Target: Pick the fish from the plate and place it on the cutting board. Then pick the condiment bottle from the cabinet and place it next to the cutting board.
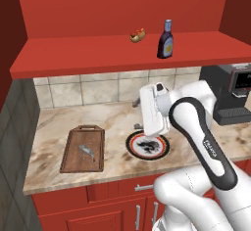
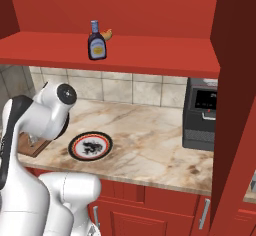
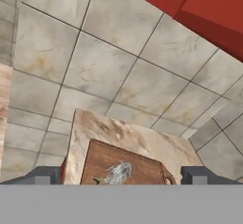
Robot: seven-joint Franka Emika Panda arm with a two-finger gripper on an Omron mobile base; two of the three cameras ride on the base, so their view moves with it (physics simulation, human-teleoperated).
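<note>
The small silvery fish [image 1: 87, 151] lies on the dark-brown cutting board [image 1: 82, 149] at the left of the counter; the hand view shows the fish [image 3: 116, 172] on the board [image 3: 128, 166] too. Right of the board sits the round plate [image 1: 147, 146], also [image 2: 90, 145], bare but for its black motif. On the red cabinet shelf [image 1: 88, 54] stands the condiment bottle [image 1: 165, 40], also [image 2: 97, 41], upright with a blue cap. My gripper [image 1: 138, 114] hangs open and empty above the counter, over the plate's left edge, its fingertips [image 3: 42, 175] spread wide.
A small yellow-and-red hot dog [image 1: 138, 35] lies on the shelf left of the bottle. A dark coffee machine [image 1: 230, 93] stands on the counter at the right. Behind the counter rises a tiled wall [image 3: 109, 57]. My white arm covers part of the plate's back rim.
</note>
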